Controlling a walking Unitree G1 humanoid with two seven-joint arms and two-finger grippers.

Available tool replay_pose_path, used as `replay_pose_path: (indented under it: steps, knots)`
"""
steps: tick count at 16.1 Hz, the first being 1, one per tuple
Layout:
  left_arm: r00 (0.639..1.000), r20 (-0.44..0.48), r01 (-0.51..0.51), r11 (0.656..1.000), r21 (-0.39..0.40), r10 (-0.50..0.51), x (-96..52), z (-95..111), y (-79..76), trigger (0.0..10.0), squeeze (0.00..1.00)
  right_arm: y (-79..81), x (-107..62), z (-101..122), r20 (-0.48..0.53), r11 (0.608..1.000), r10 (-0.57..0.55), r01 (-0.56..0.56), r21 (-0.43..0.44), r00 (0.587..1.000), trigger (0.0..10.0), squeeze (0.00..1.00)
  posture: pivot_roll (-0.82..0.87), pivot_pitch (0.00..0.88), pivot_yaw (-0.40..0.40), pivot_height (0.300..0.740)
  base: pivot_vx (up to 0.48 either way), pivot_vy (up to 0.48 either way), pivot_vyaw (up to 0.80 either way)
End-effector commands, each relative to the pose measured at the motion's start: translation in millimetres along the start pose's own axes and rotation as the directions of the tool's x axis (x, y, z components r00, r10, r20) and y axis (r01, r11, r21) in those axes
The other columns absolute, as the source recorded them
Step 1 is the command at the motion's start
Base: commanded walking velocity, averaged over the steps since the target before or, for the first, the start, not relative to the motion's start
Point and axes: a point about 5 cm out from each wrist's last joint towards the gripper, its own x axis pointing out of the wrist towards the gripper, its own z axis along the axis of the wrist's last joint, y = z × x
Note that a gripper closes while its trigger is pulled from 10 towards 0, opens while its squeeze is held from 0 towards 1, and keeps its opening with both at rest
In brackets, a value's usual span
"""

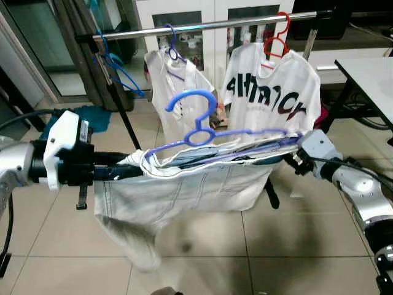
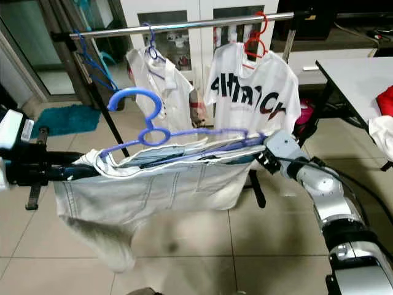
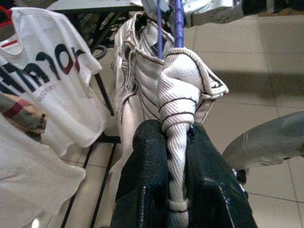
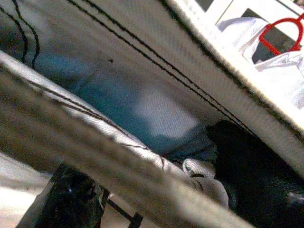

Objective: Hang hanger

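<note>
Left arm: silver tube, white wrist housing (image 1: pixel 61 147) with a label, black forearm and a black cable. Right arm: ribbed silver segments (image 2: pixel 325 196), grey wrist block, black cable. Left pincer (image 3: pixel 178 190): two textured black fingers.

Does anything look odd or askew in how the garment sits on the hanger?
Yes. The pale garment sags unevenly below the blue hanger: its lower left corner droops far lower than the right. The hanger is off the rail, held level between the left gripper, shut on bunched cloth, and the right gripper.
</note>
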Motion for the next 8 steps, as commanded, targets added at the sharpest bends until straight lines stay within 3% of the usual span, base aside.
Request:
replay_pose_path:
  steps: [1,3,6,8]
  knots:
    - [0.994,-0.087,-0.067,0.997,0.026,0.069,-16.3,-3,0.5,0.0,0.00,-39.9,-18.6,-8,-0.065,0.984,-0.176,0.178,0.021,0.982,0.0,0.00,-0.08,0.000,0.102,0.740,0.000,0.000,0.00]
    - [0.979,-0.170,-0.106,0.994,0.042,0.111,-15.4,-14,-2.4,0.0,0.00,-45.6,-17.2,-1,-0.043,0.983,-0.185,0.185,0.003,0.982,0.0,0.00,-0.08,0.000,0.098,0.740,0.000,0.000,0.00]
    - [0.925,-0.284,-0.218,0.965,0.148,0.253,-10.1,-30,9.0,0.0,0.00,-48.4,-14.0,15,0.015,0.985,-0.165,0.166,-0.041,0.986,0.0,0.00,-0.09,0.000,0.100,0.740,0.000,0.000,0.00]
    - [0.897,-0.281,-0.294,0.935,0.199,0.341,-7.8,-33,17.6,0.0,0.00,-47.1,-13.5,19,0.029,0.987,-0.145,0.146,-0.067,0.989,0.0,0.00,-0.09,0.000,0.100,0.740,0.000,0.000,0.00]
